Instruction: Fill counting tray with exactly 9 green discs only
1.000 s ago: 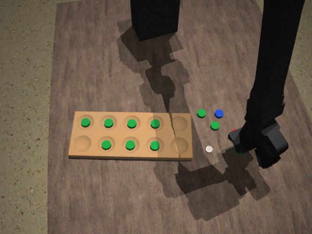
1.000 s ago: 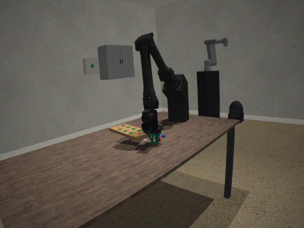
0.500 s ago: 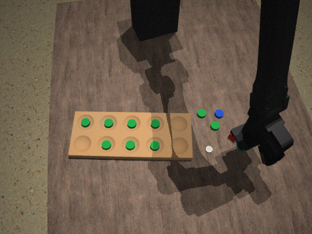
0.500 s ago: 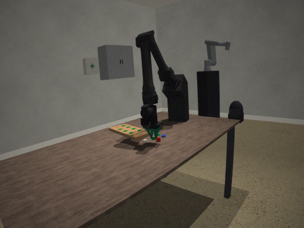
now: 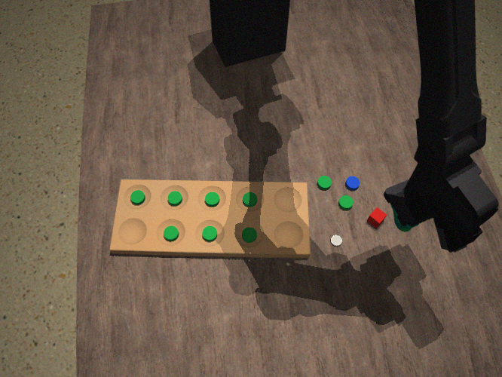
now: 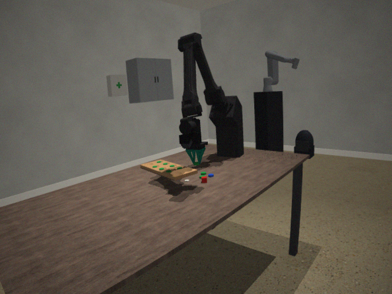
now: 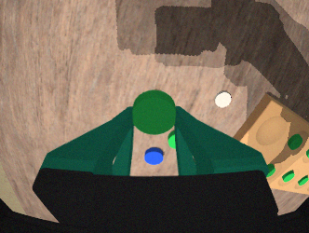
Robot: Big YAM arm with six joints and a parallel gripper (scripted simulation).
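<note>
One wooden table fills most of the top view, and the tan counting tray at centre left has ten pockets, seven holding green discs. At the right edge the black arm's gripper is raised above the table, its green fingers closed on a green disc. Right of the tray lie two loose green discs, a blue disc, a white disc and a red cube; no writing is readable.
</note>
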